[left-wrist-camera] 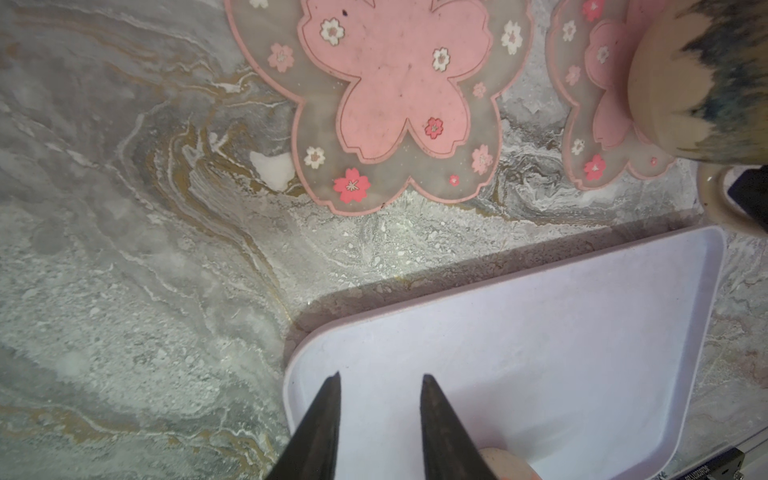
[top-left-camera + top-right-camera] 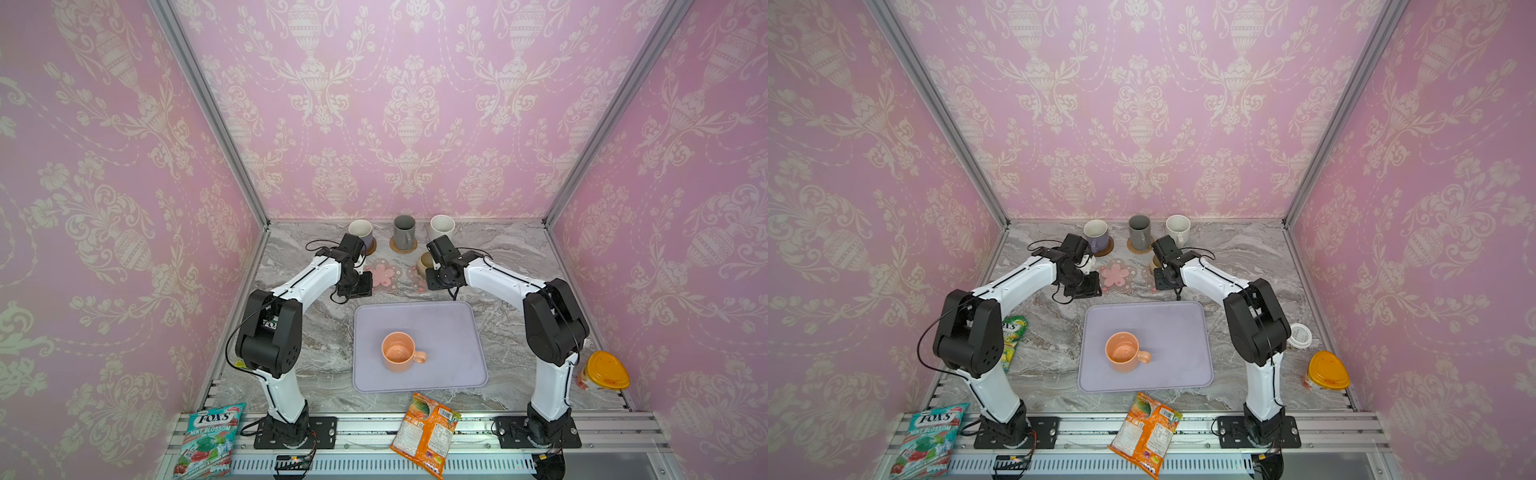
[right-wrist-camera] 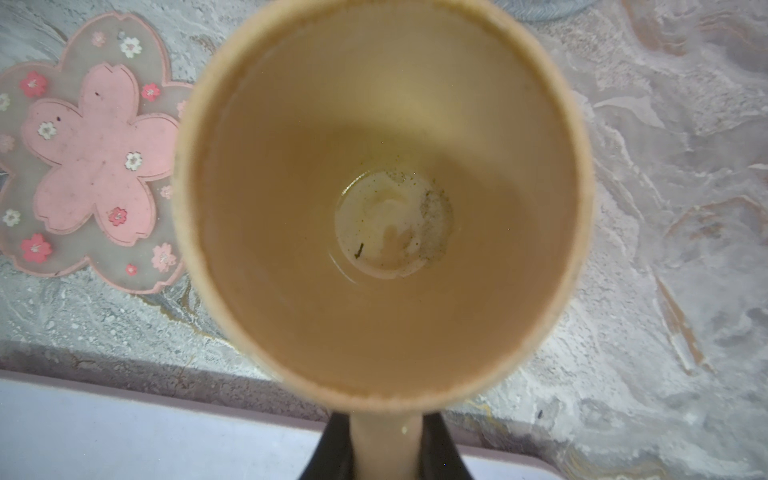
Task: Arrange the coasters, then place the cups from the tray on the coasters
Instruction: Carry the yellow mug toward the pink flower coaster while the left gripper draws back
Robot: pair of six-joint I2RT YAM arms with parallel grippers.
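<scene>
Over coaster, right gripper pinching mug handle

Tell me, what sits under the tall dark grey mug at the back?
A round woven tan coaster; only its edge shows around the tall dark grey mug, the middle is covered.

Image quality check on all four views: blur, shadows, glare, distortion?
Right wrist: the beige mug fills the frame, rim soft; the flower coaster beside it is sharper. Left wrist: marble table crisp, the tray casts a dark shadow band along its edge, the mug at the frame edge blurred. Both top views: even light, little glare, wide-angle splay on the walls.
</scene>
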